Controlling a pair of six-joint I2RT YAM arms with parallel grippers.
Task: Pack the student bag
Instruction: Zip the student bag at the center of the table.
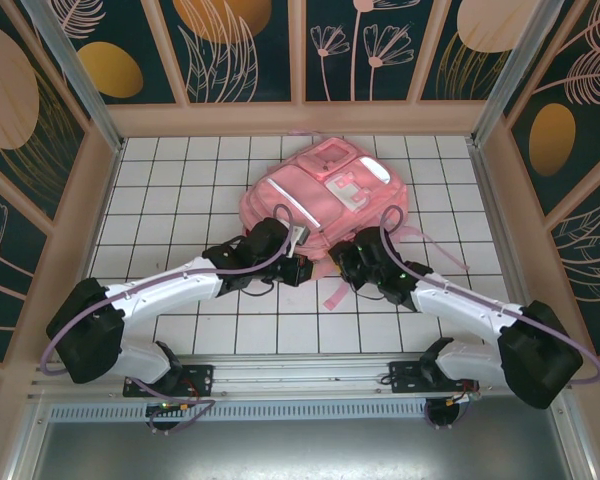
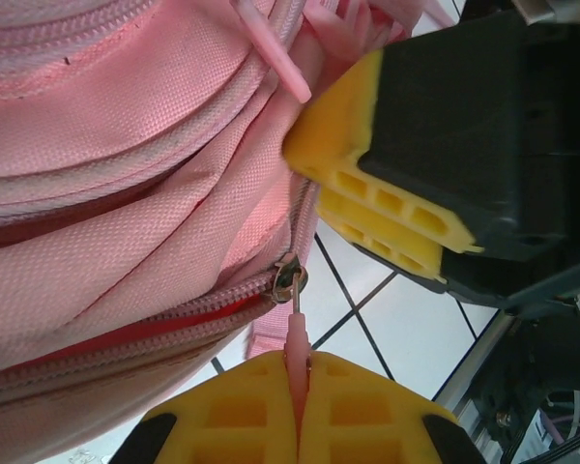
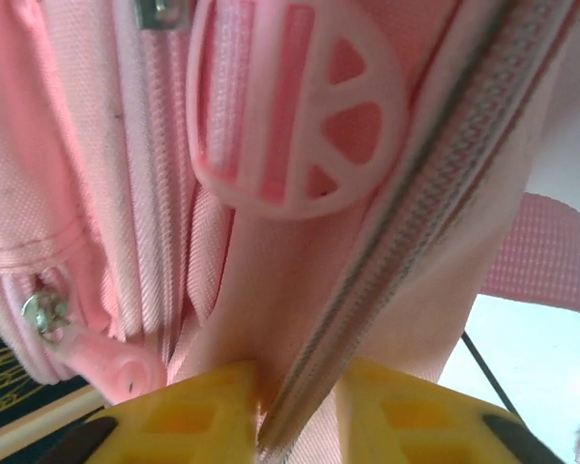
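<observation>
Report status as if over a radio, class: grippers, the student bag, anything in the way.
Left gripper shut on zipper pull. Right gripper closing on student bag, at zip edge. Bag on table. Loose strap trails between arms.

surface: I worked over a white tabletop (image 1: 180, 190) ruled in a dark grid | walls: dark teal panels (image 1: 250, 70) with pale botanical prints and orange ovals enclosed me on three sides, framed in light wood (image 1: 300, 118) | near edge: grey metal rail (image 1: 300, 410) | light: even, soft
</observation>
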